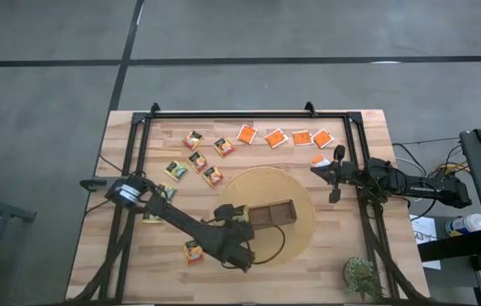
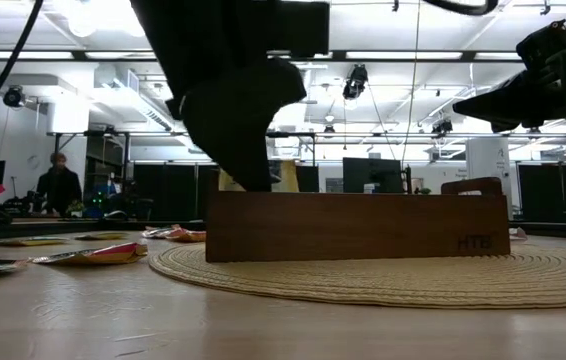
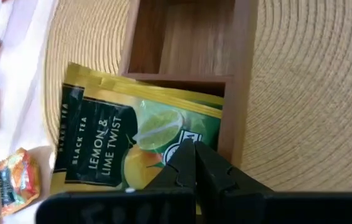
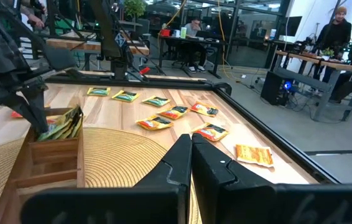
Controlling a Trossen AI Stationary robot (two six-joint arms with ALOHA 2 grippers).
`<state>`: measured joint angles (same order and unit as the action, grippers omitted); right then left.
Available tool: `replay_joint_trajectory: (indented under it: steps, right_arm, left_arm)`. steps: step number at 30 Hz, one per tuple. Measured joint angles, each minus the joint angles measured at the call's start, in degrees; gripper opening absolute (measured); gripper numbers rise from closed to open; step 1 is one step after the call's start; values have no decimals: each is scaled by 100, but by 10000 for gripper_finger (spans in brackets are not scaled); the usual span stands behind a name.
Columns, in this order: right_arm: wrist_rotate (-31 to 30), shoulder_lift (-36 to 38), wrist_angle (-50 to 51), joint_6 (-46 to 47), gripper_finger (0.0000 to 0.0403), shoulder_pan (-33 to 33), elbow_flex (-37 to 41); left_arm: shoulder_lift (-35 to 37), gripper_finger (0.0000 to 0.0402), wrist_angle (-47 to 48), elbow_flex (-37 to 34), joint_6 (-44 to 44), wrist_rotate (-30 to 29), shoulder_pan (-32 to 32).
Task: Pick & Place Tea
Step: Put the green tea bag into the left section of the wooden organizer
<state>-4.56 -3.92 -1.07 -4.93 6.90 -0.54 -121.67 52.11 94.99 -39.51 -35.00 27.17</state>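
Note:
My left gripper (image 3: pixel 193 144) is shut on a green-and-yellow tea sachet (image 3: pixel 126 134) over the left end compartment of the brown wooden tray (image 1: pixel 279 212). The tray stands on a round woven mat (image 1: pixel 296 191). The right wrist view shows this gripper (image 4: pixel 38 121) at the tray's end, with sachets (image 4: pixel 64 124) standing tilted in that compartment. In the low view the gripper (image 2: pixel 248 170) dips behind the tray wall (image 2: pixel 358 225). My right gripper (image 1: pixel 321 170) hangs shut and level above the mat's right side, holding nothing. My left gripper pinches the sachet between its two fingers at the edge nearest the wrist (image 3: pixel 175 149). The fingers slant down from the table's left side. The sachet lies tilted over the tray's end compartment, its far edge (image 3: pixel 163 93) at the divider wall.
Orange sachets (image 1: pixel 276 138) lie in a row at the far side. Green and yellow ones (image 1: pixel 198 161) are scattered at the far left. One sachet (image 1: pixel 194 251) lies near the front, by the left arm. A small plant (image 1: pixel 361 276) stands at the front right. A black frame (image 1: pixel 249 113) borders the table.

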Motion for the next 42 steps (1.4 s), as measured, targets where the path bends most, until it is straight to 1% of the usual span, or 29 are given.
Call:
replay_joint_trajectory:
  steps: [5, 9, 19, 23, 28, 33, 35, 39, 42]
  right_arm:
    - [0, 0, 0, 0, 8, 1, -1]
    - [0, 1, 1, 0, 9, 0, -1]
    - [0, 0, 1, 0, 9, 0, 0]
    - [-2, 0, 0, 0, 9, 1, 0]
    - [0, 0, 1, 0, 9, 0, -1]
    - [-1, 0, 1, 0, 8, 0, 0]
    - [0, 0, 1, 0, 9, 0, 0]
    - [-2, 0, 1, 0, 9, 2, 0]
    - [0, 0, 0, 0, 9, 1, -2]
  left_arm:
    - [31, 0, -245, -241, 3, 67, -160]
    - [31, 0, -265, -242, 4, 74, -200]
    - [-4, 0, -235, 270, 208, 230, -25]
    - [-2, 0, -129, 522, 364, 68, 104]
    - [106, 0, 245, 657, 297, -397, 321]
    - [287, 0, 1036, 602, -255, -603, 566]
    - [368, 0, 1442, 594, -646, -775, 681]
    - [490, 0, 2178, 591, -1496, -1340, 924]
    - [550, 0, 2664, 587, -2140, -1389, 1058]
